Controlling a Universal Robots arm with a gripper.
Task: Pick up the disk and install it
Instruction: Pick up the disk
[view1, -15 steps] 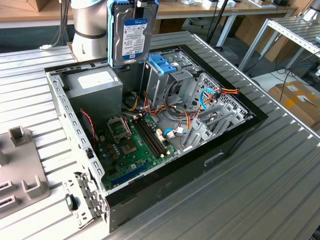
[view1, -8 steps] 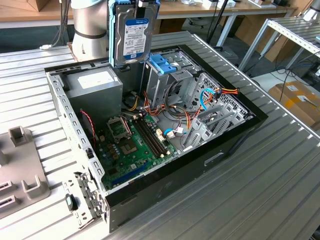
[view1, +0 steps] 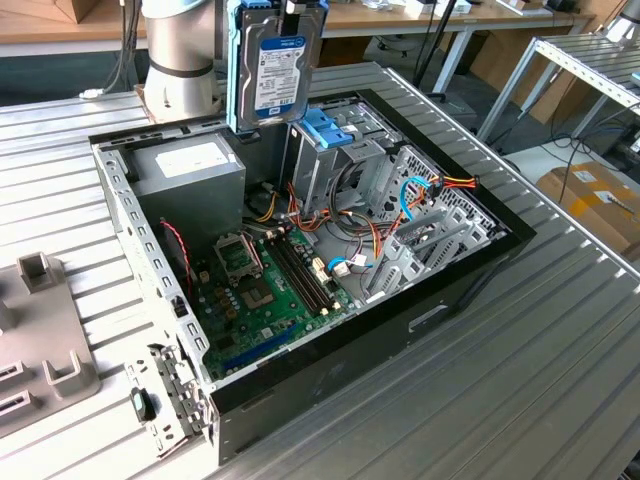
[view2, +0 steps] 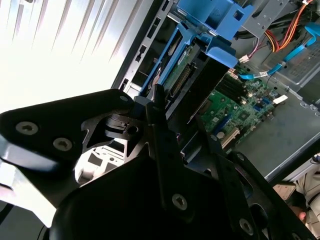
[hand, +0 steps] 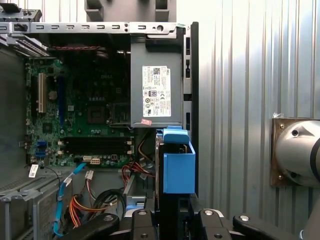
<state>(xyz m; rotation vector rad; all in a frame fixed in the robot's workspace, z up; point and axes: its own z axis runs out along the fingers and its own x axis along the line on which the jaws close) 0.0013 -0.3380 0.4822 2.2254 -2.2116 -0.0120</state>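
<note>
The disk (view1: 277, 65) hangs upright, label facing the exterior view, with light-blue rails on both long edges. My gripper (view1: 280, 6) is shut on its upper end at the top edge of that view. The disk's lower end sits just above the open computer case (view1: 470, 265), close beside the metal drive cage with its blue bracket (view1: 328, 128). In the first wrist view I see the disk (hand: 177, 167) edge-on beneath the gripper (hand: 172, 220). In the second wrist view the black fingers (view2: 161, 135) clamp the disk (view2: 167, 65), which points toward the blue bracket (view2: 210, 20).
A grey power-supply box (view1: 190, 165) fills the case's far corner beside the disk. The green motherboard (view1: 260, 290) and loose coloured cables (view1: 400, 215) lie inside. The arm's base (view1: 180, 50) stands behind the case. A grey fixture (view1: 40, 340) sits at the exterior view's left.
</note>
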